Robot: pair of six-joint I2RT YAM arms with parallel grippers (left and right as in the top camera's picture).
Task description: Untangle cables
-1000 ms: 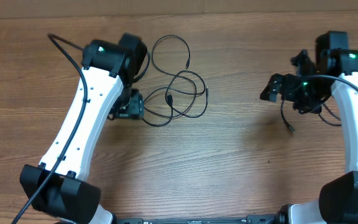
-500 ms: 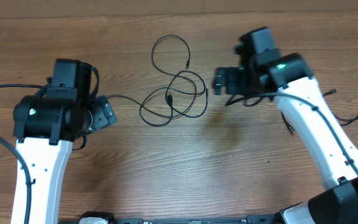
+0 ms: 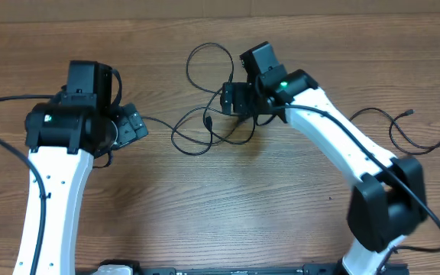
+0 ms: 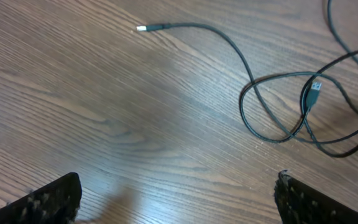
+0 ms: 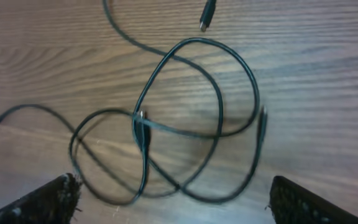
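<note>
Right gripper point(image 3: 232, 100) hovered with jaws apart over the tangled cables point(image 3: 207, 121) at upper centre; left gripper point(image 3: 134, 127), also spread, sat at frame left, apparently clear of them.

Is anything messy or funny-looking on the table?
Yes. In the middle of the table, thin black cables lie in a knotty heap, with loops crossing over each other. A lone cable lies by itself on the right. Nothing looks broken or spilled.
</note>
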